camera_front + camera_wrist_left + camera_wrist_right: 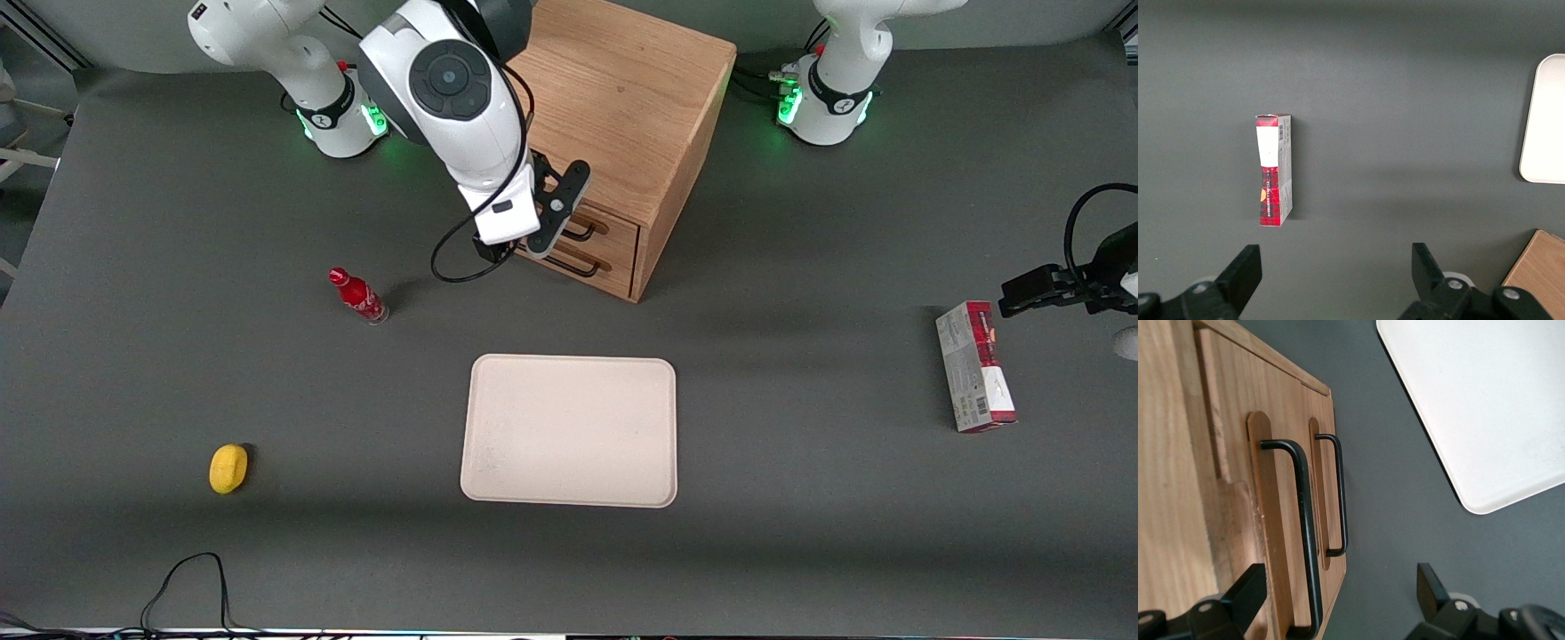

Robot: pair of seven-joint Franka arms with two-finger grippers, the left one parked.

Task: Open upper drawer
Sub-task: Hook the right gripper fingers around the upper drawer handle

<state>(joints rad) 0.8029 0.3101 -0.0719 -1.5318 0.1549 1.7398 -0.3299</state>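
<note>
Oak cabinet at the surface's far edge. Its upper drawer sits closed above the lower drawer. The end effector hovers in front of the upper drawer's black handle, fingers spread wide, holding nothing

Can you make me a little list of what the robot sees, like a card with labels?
cabinet: boxy light-oak wooden cabinet with two drawers
upper drawer: higher oak drawer with a thin black bar handle, looks closed
lower drawer: matching oak drawer under it, closed
gripper: right arm's black gripper in front of the drawers, fingers open, upper handle between them, not touching
tray: flat cream rectangular tray, nearer the front camera than the cabinet
bottle: small red bottle, upright
lemon: yellow lemon-like thing
box: red and grey carton, toward the parked arm's end
</note>
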